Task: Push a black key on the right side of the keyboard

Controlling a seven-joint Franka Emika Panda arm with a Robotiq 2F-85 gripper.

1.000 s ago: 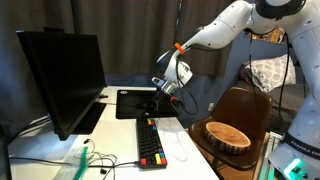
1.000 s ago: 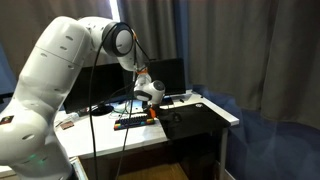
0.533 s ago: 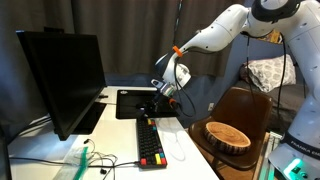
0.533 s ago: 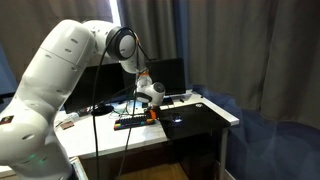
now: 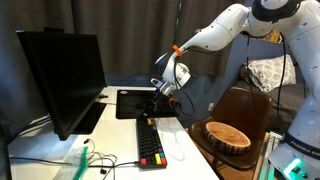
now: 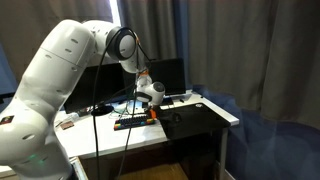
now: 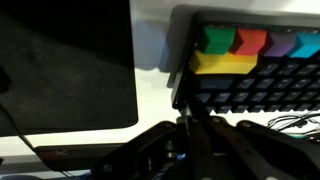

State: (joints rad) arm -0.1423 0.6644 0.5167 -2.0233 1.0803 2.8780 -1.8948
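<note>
The slim black keyboard [image 5: 150, 143] lies on the white desk with a block of multicoloured keys at its near end. It also shows in an exterior view [image 6: 130, 122]. In the wrist view the keyboard [image 7: 262, 88] shows green, orange, purple and yellow keys above rows of black keys. My gripper [image 5: 153, 110] is shut and empty, and it hangs low over the keyboard's far end, as an exterior view [image 6: 152, 113] also shows. In the wrist view the closed fingertips [image 7: 185, 120] point at the keyboard's corner edge. I cannot tell if they touch it.
A flat black mouse mat [image 5: 135, 102] lies beyond the keyboard and shows in the wrist view [image 7: 60, 70]. A black monitor [image 5: 62, 80] stands on the desk. A round wood-slice cushion rests on a chair off the desk edge.
</note>
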